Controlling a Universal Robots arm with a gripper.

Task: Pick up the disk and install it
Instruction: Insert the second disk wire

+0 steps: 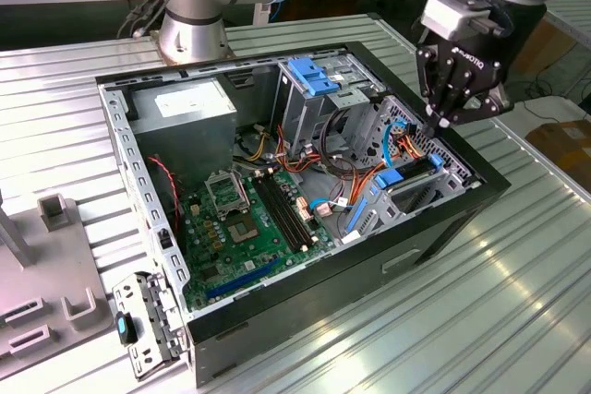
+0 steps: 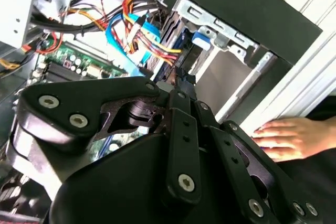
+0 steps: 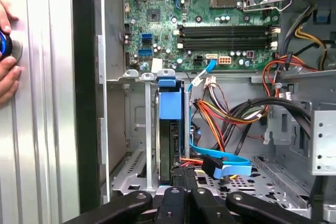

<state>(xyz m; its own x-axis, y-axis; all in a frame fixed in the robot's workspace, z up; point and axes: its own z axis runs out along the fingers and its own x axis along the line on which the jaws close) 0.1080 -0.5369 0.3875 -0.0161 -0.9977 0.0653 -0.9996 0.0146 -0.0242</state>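
Chassis first: the open black metal computer case (image 1: 480, 193) fills the middle of the exterior view. Right of centre, the grey hard disk with blue carrier rails (image 1: 392, 177) stands edge-up in its metal drive bay. Above it, the black gripper (image 1: 441, 123) hovers, fingers together, holding nothing. Installation looks nearly done; seating needs a straight downward press.
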